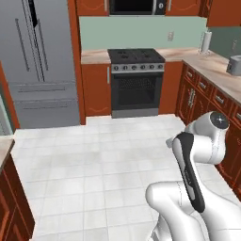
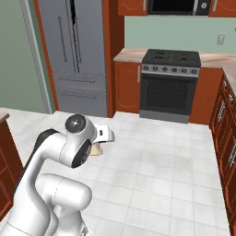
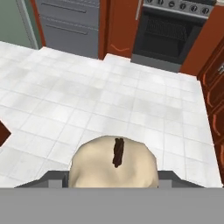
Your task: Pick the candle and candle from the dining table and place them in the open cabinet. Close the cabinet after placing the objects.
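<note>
A white tiled kitchen floor spreads ahead, with the black oven (image 3: pixel 168 33) at the far wall and the grey fridge (image 3: pixel 70 22) to its left. The gripper (image 3: pixel 114 177) is clamped on a pale cream candle (image 3: pixel 113 164), carried above the floor. By my reading, one candle is in transit; placing it, fetching the other and closing the cabinet remain.

The white arm (image 2: pixel 60 152) bends over the tiled floor (image 2: pixel 156 156), well in front of the black oven (image 2: pixel 169 92). A cream candle (image 2: pixel 96 149) peeks under its hand; the grey fridge (image 2: pixel 76 50) stands left of the oven
</note>
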You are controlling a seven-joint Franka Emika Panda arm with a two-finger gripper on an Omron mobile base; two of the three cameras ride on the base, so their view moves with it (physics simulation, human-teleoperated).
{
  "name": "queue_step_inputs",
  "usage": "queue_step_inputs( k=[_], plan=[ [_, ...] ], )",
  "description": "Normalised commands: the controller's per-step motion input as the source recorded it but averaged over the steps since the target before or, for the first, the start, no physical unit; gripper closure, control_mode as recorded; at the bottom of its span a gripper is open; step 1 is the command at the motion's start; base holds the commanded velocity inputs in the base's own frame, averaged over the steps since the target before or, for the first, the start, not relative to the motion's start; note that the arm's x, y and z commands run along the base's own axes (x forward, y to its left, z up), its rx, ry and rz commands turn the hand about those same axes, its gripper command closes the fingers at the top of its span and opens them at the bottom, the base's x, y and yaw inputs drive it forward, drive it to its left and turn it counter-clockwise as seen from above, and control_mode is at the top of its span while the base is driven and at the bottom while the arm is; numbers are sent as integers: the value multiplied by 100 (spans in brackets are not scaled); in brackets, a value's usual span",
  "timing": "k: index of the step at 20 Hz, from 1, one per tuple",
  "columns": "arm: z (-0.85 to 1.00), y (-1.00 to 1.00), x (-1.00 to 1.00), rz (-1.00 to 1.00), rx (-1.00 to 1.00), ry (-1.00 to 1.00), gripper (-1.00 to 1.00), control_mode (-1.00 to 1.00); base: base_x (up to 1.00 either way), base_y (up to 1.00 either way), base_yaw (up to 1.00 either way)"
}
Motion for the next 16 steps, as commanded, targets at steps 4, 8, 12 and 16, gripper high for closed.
queue_step_inputs(
  k=[4, 8, 12, 16],
  plan=[
    [0, 0, 0, 0, 0, 0, 100, 100, 100, 0, -6],
    [0, 0, 0, 0, 0, 0, 100, 100, 100, 0, -6],
    [0, 0, 0, 0, 0, 0, 100, 100, 100, 0, -14],
    [0, 0, 0, 0, 0, 0, 100, 100, 100, 2, -37]
  ],
)
